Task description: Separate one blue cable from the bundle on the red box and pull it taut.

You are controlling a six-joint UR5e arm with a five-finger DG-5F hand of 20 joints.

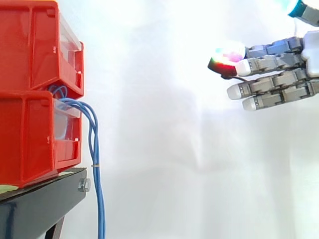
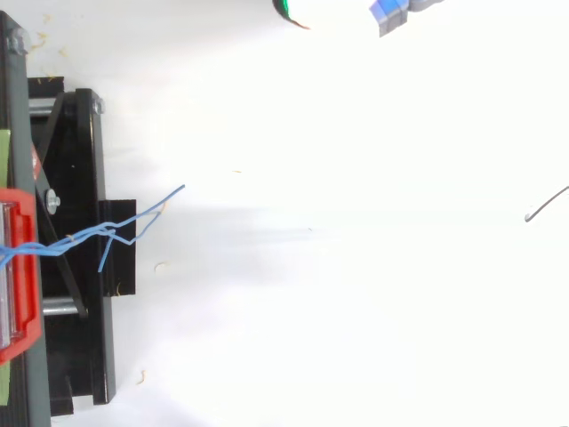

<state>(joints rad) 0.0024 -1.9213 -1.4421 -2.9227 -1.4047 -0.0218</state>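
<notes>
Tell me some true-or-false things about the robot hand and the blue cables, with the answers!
1. The robot hand is holding a cable. False: its fingers are straight, hold nothing, and are well apart from the cables.
2. The cables come out between the red bins and hang down. True.
3. The bins sit on a black stand. True.
4. The robot hand is lower than the stand. False: it is higher up, about level with the top bin.
</notes>
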